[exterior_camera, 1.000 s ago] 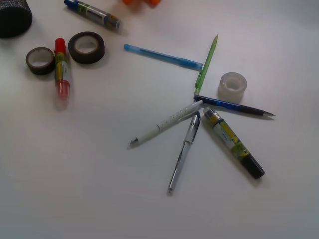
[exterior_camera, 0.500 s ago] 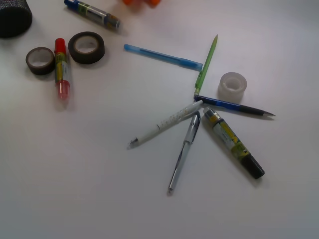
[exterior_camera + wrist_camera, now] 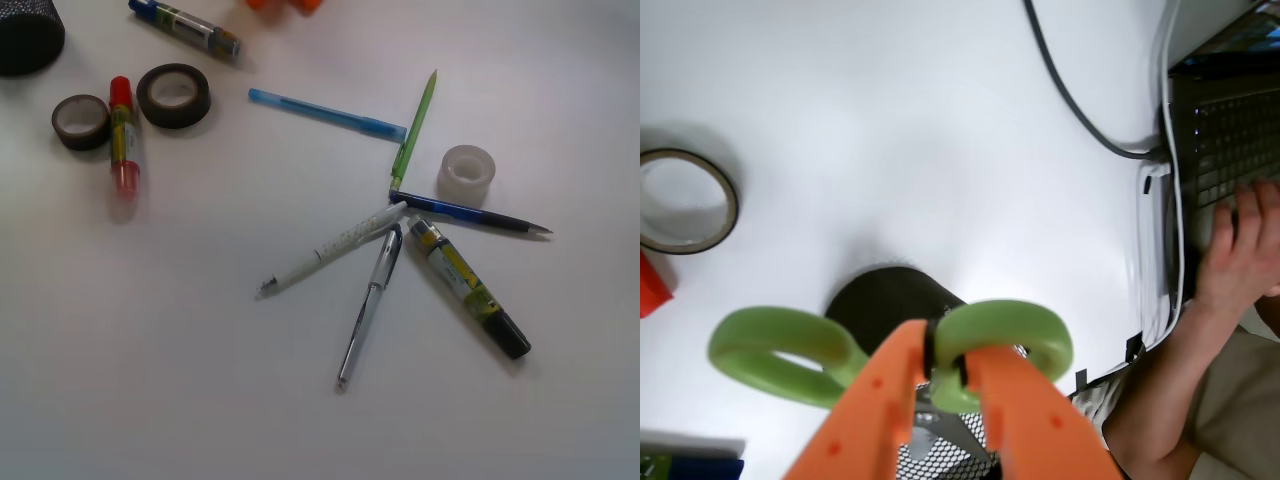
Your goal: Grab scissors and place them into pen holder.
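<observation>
In the wrist view the orange gripper is clamped on the scissors, its two jaws pinching the neck where the lime-green loop handles meet. The handles point up and away from the pen holder, whose black mesh mouth sits directly beneath them; the grey blades point down toward its mesh opening. Whether the blade tips are inside the rim I cannot tell. A brown tape roll lies on the white table well to the left of the holder, and a person's hand rests on a keyboard to its right, past a dark cable.

In the front view the pen holder is cut off at the top-left corner, with two dark tape rolls and a red marker near it. A bit of orange shows at the top edge
</observation>
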`<act>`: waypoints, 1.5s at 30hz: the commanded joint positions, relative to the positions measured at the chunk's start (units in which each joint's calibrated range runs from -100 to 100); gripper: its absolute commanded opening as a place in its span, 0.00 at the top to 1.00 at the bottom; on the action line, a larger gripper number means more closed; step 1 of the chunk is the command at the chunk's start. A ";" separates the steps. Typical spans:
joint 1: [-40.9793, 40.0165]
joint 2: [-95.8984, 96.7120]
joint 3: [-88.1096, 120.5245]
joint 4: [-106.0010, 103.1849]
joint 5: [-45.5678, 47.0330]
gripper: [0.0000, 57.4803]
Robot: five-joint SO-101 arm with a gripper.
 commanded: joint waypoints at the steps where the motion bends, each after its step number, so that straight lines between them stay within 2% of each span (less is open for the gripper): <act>1: -0.13 0.95 -2.72 -0.90 -0.63 0.99; 16: 5.77 1.80 -5.62 -1.16 -2.64 0.99; 31: 5.77 6.31 -6.08 -1.25 -3.76 0.99; 33: 5.85 6.22 -6.98 -0.81 -3.76 0.92; 36: 6.07 6.22 -10.06 0.94 -3.76 0.72; 38: 6.07 6.22 -13.05 2.78 -3.52 0.63; 45: 7.42 6.22 -24.64 10.83 -3.42 0.61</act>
